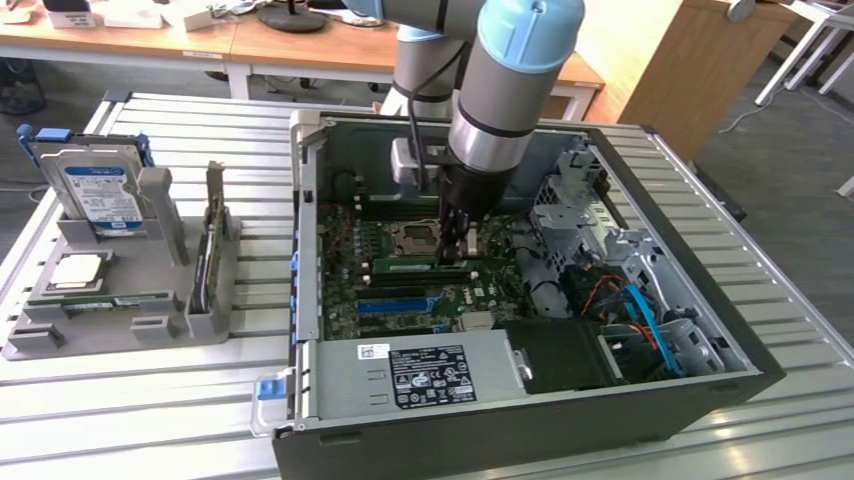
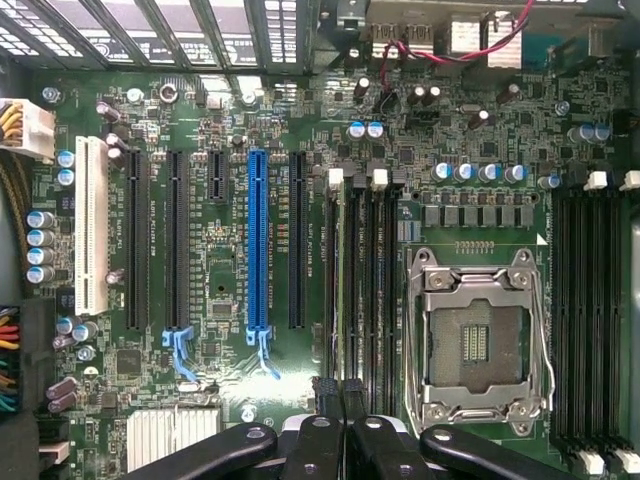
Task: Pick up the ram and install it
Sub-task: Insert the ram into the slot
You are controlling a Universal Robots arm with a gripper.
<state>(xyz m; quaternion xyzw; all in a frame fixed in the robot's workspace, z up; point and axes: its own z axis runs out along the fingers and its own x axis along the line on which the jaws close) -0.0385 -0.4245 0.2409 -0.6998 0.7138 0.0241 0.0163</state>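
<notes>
Inside the open computer case (image 1: 694, 300) my gripper (image 1: 458, 252) reaches down onto the motherboard (image 1: 400, 300), just beside the empty CPU socket (image 1: 418, 236). The ram (image 1: 400, 266) is a thin green stick that stands on edge along a memory slot. In the wrist view the ram (image 2: 347, 280) runs edge-on between the white slot clips (image 2: 336, 179), and my black fingers (image 2: 322, 400) are shut on it, one on each side. How deep it sits in the slot I cannot tell.
A grey tray (image 1: 80, 340) at the exterior view's left holds a hard drive (image 1: 100, 190), a silver CPU (image 1: 74, 272), another green stick (image 1: 120, 300) and an upright card (image 1: 211, 240). Further black memory slots (image 2: 590, 320) lie beyond the CPU socket (image 2: 478, 340). Cables (image 1: 641, 310) fill the case's right side.
</notes>
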